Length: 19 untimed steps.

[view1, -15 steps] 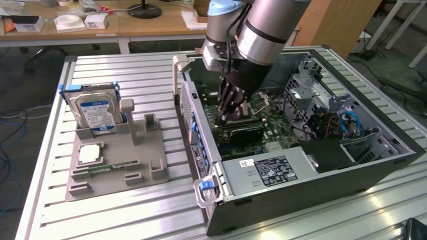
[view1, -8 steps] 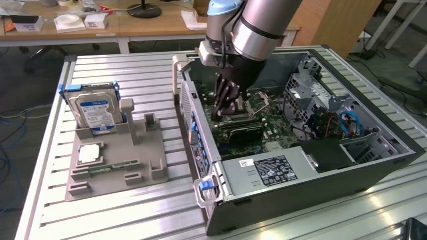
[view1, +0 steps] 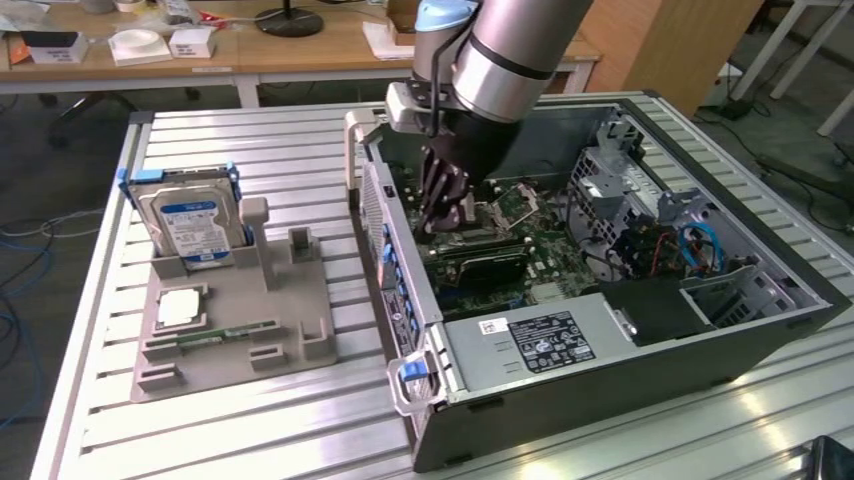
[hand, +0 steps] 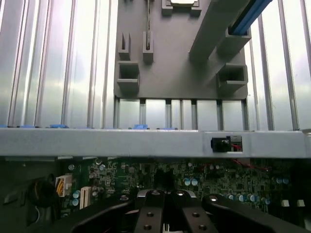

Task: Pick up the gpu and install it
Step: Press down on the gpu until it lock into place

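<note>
Exterior view: the arm (view1: 514, 40) reaches down into the open computer case (view1: 747, 330), which lies on its side on the slatted metal table (view1: 267, 420). The gripper (view1: 447, 215) hangs low over the motherboard (view1: 534, 240), close to the case wall on the exterior view's left. Its fingers are drawn fully together, and just under them a dark, flat card with a black block on top — the gpu (view1: 487, 262) — sits across the board. Whether the fingertips actually pinch the card or only rest above it cannot be told from here.

On the table beside the case stands a grey holder tray (view1: 287, 320). A hard drive (view1: 194, 225) with a blue-and-white label stands upright in it, and a slim green memory stick (view1: 220, 337) lies near its front.

Wrist view: the closed black fingers (hand: 148, 213) meet in front of the green motherboard (hand: 214, 179), with the case's grey wall (hand: 121, 141) beyond — and past that, the tray (hand: 170, 73) on the table.
</note>
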{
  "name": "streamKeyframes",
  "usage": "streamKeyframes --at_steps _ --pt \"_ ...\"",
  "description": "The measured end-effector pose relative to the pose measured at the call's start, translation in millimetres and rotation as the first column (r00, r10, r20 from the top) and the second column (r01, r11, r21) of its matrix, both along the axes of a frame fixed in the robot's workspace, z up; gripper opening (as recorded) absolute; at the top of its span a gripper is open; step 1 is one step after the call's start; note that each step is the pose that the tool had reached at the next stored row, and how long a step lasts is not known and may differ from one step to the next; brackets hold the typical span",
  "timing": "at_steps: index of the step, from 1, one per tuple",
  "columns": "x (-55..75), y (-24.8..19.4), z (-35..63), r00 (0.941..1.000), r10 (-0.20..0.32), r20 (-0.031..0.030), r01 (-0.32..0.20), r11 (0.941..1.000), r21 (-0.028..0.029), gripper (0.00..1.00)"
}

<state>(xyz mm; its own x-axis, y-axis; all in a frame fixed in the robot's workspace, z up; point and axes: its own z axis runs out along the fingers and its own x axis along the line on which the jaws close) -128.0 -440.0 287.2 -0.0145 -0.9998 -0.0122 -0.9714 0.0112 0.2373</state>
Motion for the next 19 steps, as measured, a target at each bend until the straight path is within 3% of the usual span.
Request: streamKeyframes --at_steps 19 --pt "-3.9 -3.1 -0.1 1.0 0.0 -0.0014 0.0 1.0 0.0015 0.1"
